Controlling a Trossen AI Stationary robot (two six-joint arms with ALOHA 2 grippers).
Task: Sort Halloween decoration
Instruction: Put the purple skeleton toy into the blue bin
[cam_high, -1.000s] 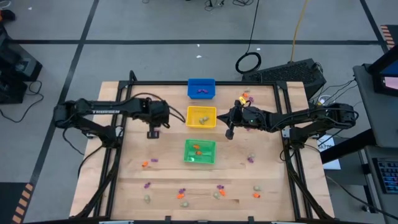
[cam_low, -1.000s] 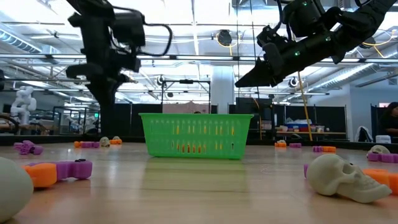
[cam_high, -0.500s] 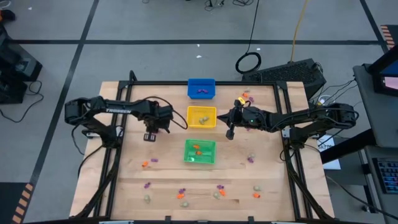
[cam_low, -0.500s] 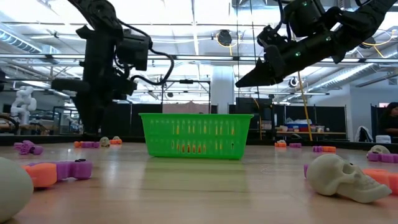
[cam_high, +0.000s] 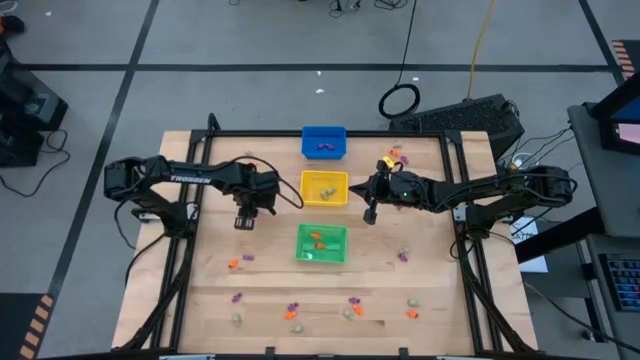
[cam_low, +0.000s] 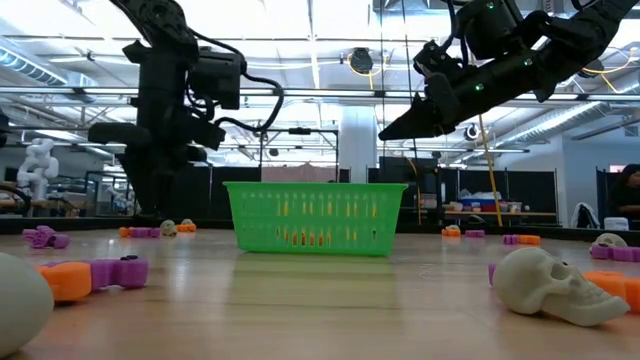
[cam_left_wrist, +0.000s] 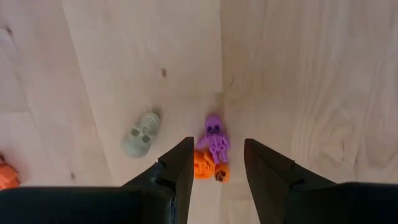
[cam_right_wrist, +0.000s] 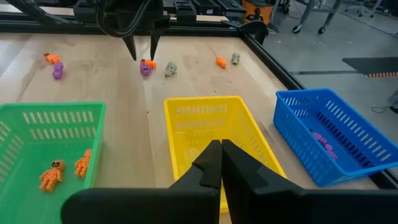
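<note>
My left gripper (cam_left_wrist: 217, 142) points straight down, open, just above the table to the left of the yellow bin (cam_high: 324, 187). Below its fingers lie a purple skeleton trinket (cam_left_wrist: 216, 138) and an orange trinket (cam_left_wrist: 205, 167) side by side, flat on the wood. A pale skull (cam_left_wrist: 140, 132) lies close beside them. The right wrist view shows the same gripper (cam_right_wrist: 142, 48) with its fingertips a little above that pair (cam_right_wrist: 146, 66). My right gripper (cam_right_wrist: 219, 149) is shut with nothing in it and hovers beside the yellow bin's right side (cam_high: 369, 214).
The blue bin (cam_high: 324, 141) holds purple trinkets, the yellow bin pale ones, the green bin (cam_high: 321, 244) orange ones. More trinkets lie scattered along the near edge (cam_high: 290, 312), at the left (cam_high: 239, 260) and at the far right (cam_high: 392, 158).
My left gripper has sunk toward the table over the purple and orange pair, tipping to point straight down, and its fingers have opened.
</note>
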